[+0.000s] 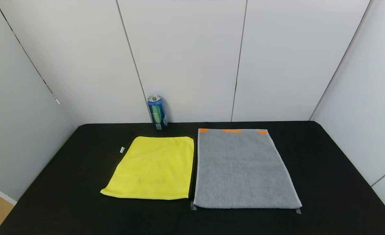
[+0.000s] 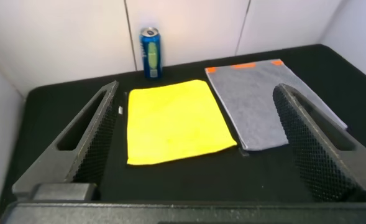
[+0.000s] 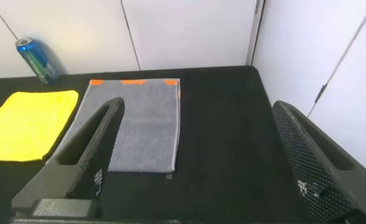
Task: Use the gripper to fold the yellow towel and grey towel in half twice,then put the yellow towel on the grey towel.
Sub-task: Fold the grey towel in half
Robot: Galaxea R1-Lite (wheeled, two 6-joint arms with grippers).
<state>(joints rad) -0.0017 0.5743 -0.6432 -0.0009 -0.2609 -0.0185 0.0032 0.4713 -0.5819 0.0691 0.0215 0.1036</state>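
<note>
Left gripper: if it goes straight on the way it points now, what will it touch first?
Probably the yellow towel. The left gripper is open, and the towel lies flat between its fingers in the left wrist view, on the black table. Depth is unclear, so it might meet bare table just before the near edge.

No text could be read anywhere. The blue can (image 1: 157, 112) had a green label with some small print near its base, but the letters were too small to make out. The white tag (image 1: 122, 149) beside the yellow towel (image 1: 153, 168) showed no readable marks.
</note>
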